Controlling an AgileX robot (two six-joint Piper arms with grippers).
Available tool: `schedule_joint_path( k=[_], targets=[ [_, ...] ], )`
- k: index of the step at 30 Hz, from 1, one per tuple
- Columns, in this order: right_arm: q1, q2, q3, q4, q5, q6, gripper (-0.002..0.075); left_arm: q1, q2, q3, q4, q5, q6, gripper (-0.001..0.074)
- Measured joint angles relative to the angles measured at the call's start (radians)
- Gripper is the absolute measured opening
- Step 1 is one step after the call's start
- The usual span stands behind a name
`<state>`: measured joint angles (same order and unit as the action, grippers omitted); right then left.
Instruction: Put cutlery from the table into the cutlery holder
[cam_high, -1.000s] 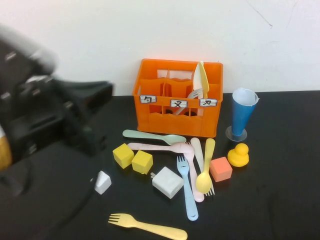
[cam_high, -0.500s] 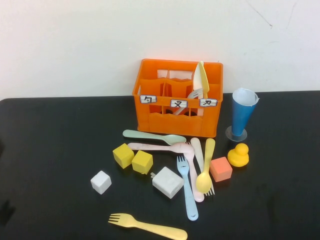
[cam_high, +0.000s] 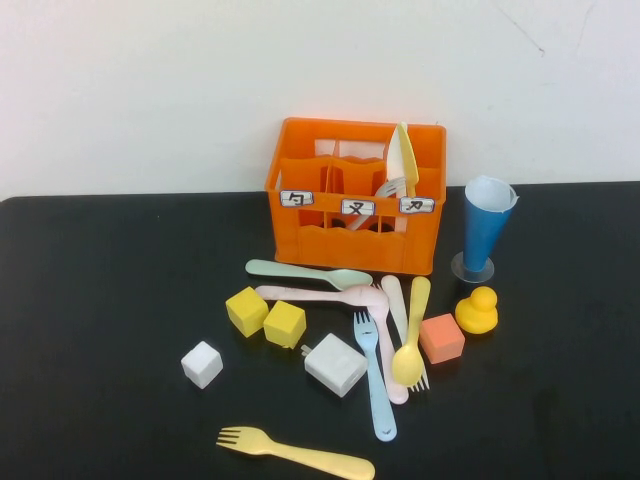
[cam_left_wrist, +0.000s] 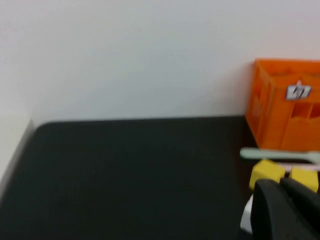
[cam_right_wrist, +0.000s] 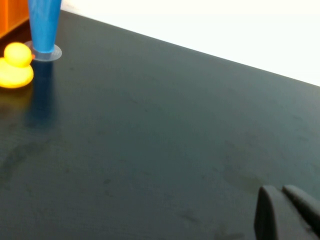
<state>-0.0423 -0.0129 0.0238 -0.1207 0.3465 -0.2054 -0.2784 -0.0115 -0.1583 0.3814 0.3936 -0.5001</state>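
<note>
Both arms out of high view. Left gripper (cam_left_wrist: 287, 210) closed, empty, well above tabletop's left part beside yellow cubes (cam_left_wrist: 267, 172). Right gripper (cam_right_wrist: 287, 215) fingers together, empty, over bare right part of table (cam_high: 100, 300).

Cutlery holder (cam_high: 355, 195) at back edge, centre; knife and fork already inside.

Loose cutlery just in front: mint spoon (cam_high: 308, 272), pink spoon (cam_high: 320, 294), blue fork (cam_high: 375, 385), yellow spoon (cam_high: 411, 335); yellow fork (cam_high: 295, 453) at front edge.

Advice: open jaws first, take isolated yellow fork by mid-handle, avoid cubes.

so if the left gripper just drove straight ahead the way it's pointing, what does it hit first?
Probably the back wall, passing above the yellow foam cubes; in the left wrist view they sit just beyond the shut left gripper, with the mint spoon and orange cutlery holder behind. Depth is unclear. The right gripper, also shut, faces bare table.
</note>
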Motion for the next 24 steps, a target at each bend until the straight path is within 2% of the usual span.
schedule_joint_path(
  k=[5, 9, 12, 16, 24],
  targets=[
    [0.0, 0.0, 0.0, 0.0, 0.0, 0.0, -0.0003, 0.1, 0.0, 0.087, -0.111, -0.078, 0.064, 0.0],
    [0.0, 0.0, 0.0, 0.0, 0.0, 0.0, -0.0003, 0.237, 0.0, 0.171, -0.311, -0.261, 0.247, 0.0],
    [0.0, 0.0, 0.0, 0.0, 0.002, 0.0, -0.0003, 0.305, 0.0, 0.18, -0.414, -0.293, 0.335, 0.0],
    [0.0, 0.0, 0.0, 0.0, 0.002, 0.0, -0.0003, 0.322, 0.0, 0.181, -0.401, -0.264, 0.364, 0.0],
    [0.0, 0.0, 0.0, 0.0, 0.002, 0.0, -0.0003, 0.322, 0.0, 0.182, -0.381, -0.074, 0.377, 0.0]
  ],
)
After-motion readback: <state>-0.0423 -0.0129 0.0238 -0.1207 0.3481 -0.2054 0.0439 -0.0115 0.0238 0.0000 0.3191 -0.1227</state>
